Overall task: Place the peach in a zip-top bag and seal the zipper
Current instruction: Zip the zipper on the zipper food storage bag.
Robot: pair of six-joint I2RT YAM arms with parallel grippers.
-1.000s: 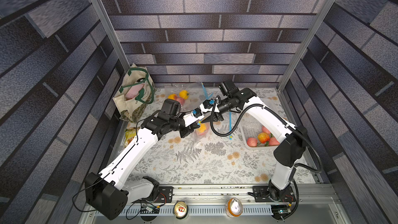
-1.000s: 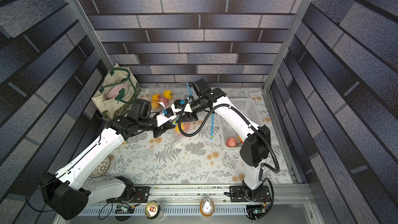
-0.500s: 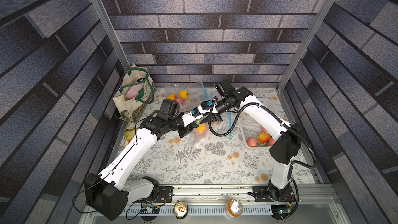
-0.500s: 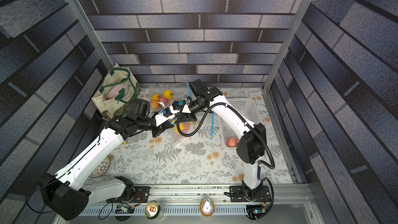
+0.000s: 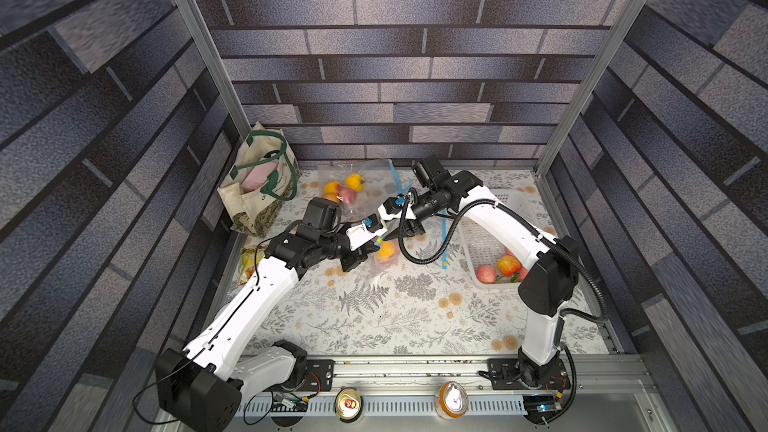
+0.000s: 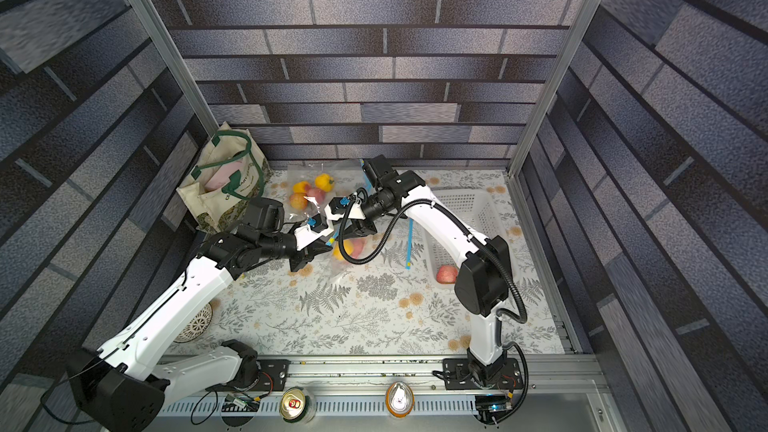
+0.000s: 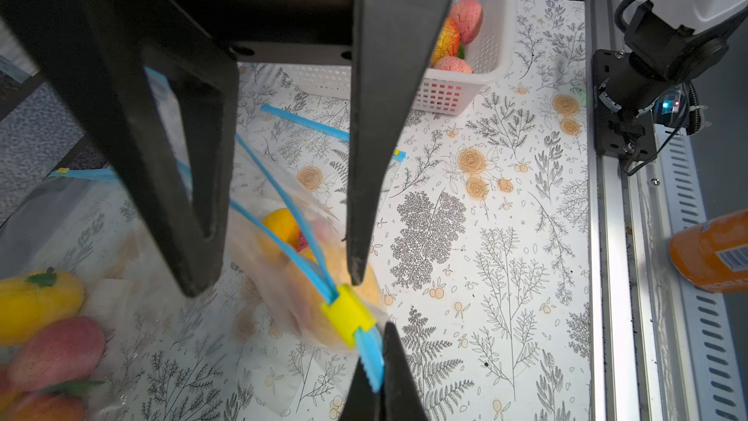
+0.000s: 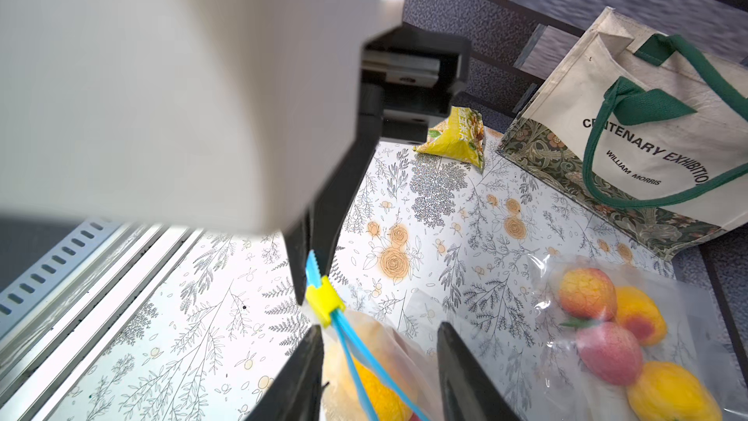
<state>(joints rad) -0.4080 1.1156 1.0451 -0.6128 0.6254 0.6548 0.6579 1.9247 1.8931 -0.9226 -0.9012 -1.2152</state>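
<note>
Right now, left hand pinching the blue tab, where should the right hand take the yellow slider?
Pinch the yellow slider across its flat sides, probably from the open-track side: the left hand blocks the tab end; the right hand straddles the tracks.

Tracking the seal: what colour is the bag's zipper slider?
Yellow slider, clearest in the left wrist view.

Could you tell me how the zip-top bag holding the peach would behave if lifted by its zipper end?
Probably floppy: the zip-top bag is thin, crumpled film. Likely bottom-heavy: the peach would sag below the zipper end pinched by the left pincer.
</note>
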